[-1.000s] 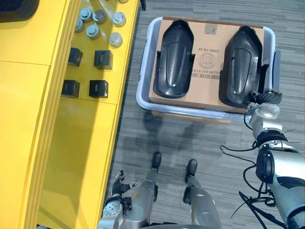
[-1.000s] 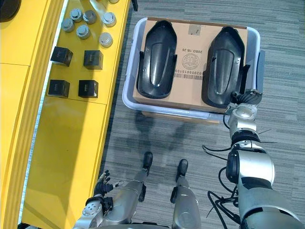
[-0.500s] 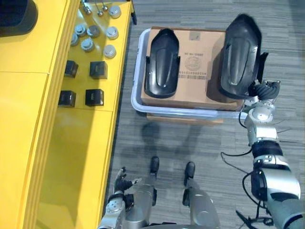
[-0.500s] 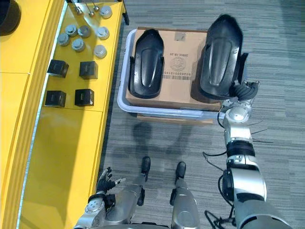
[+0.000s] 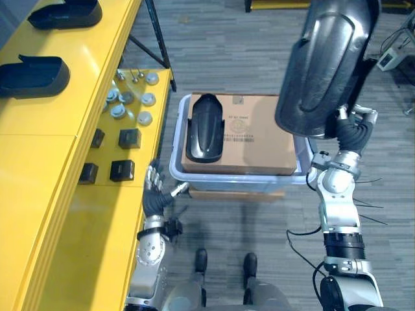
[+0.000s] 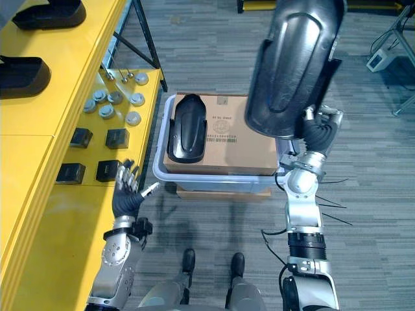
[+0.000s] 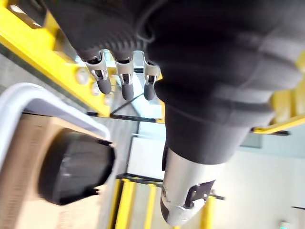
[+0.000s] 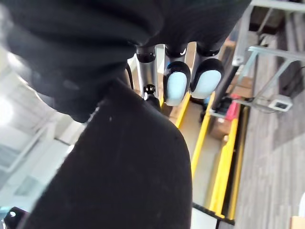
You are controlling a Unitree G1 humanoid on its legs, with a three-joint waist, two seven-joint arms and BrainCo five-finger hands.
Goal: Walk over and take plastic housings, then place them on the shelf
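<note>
The right robot hand (image 5: 353, 131), at 2 o'clock, has its fingers closed on the lower edge of a black plastic housing (image 5: 327, 61), held upright above the tub's 3 o'clock end. The pale tub (image 5: 176, 173) holds a cardboard box (image 5: 256, 139). A second housing (image 5: 204, 127) lies on the box's 9 o'clock side. The left robot hand (image 6: 128, 188), at 8 o'clock beside the yellow shelf (image 5: 45, 194), is empty, fingers spread. Two more housings (image 5: 34, 74) sit on the shelf at 10 o'clock.

black housing (image 6: 295, 65) aloft, right hand (image 6: 318, 134) clasping it
</note>
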